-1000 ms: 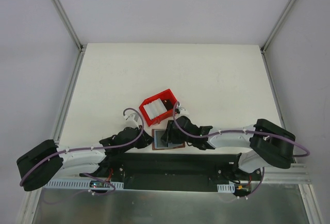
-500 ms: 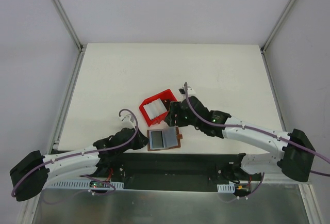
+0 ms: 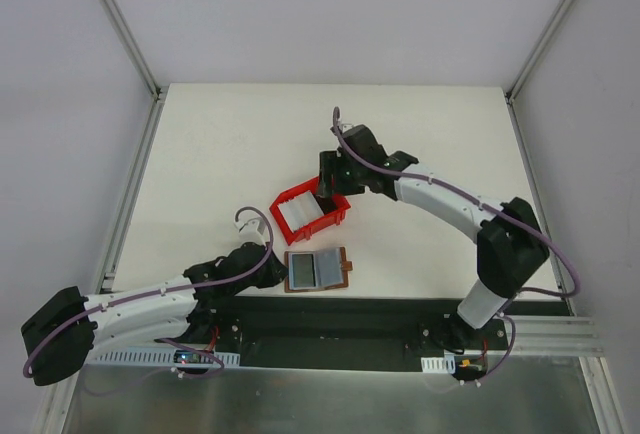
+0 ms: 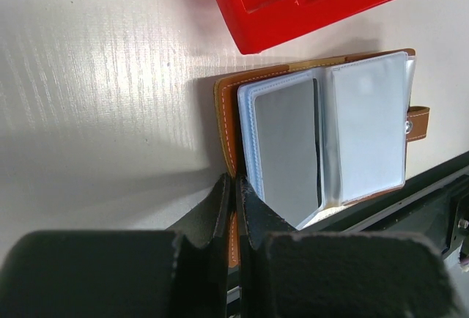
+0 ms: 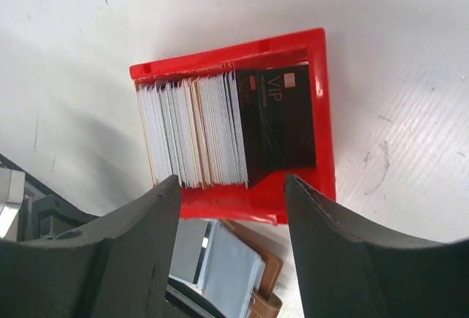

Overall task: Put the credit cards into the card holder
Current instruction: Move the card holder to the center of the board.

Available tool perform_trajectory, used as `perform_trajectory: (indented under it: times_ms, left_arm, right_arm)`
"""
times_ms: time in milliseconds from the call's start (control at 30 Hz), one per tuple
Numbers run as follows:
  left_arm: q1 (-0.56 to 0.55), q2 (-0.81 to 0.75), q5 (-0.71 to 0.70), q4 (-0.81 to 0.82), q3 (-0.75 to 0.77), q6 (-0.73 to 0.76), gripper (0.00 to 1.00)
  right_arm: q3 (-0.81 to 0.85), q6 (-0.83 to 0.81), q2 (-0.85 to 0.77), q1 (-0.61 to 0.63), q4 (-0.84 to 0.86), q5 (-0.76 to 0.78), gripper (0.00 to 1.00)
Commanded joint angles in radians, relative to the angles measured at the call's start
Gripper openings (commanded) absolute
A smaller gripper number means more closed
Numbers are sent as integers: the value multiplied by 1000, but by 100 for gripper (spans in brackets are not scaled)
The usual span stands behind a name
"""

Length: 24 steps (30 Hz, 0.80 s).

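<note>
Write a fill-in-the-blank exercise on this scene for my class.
1. The cards stand on edge in a tray coloured ____.
2. The left pincer is shut on the edge of the ____.
3. The front card is black and reads ____.
4. The right pincer, above the tray, is ____.
Missing words: red; wallet; VIP; open.

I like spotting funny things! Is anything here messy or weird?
Nothing is spilled or broken. Thin black cards marked VIP stand out at the end of the pale cards lined up in the red plastic tray.
</note>
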Motion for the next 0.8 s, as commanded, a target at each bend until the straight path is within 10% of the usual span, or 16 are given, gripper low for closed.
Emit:
perform_trajectory:
  times_ms: [0, 767]
  left_arm:
    - [8, 5, -29, -66, 34, 40, 0]
    - [67, 21, 9, -75, 46, 83, 0]
  right_arm:
    - [125, -69, 88, -16, -80, -99, 60]
    - [122, -89, 173, -77, -118, 43, 59]
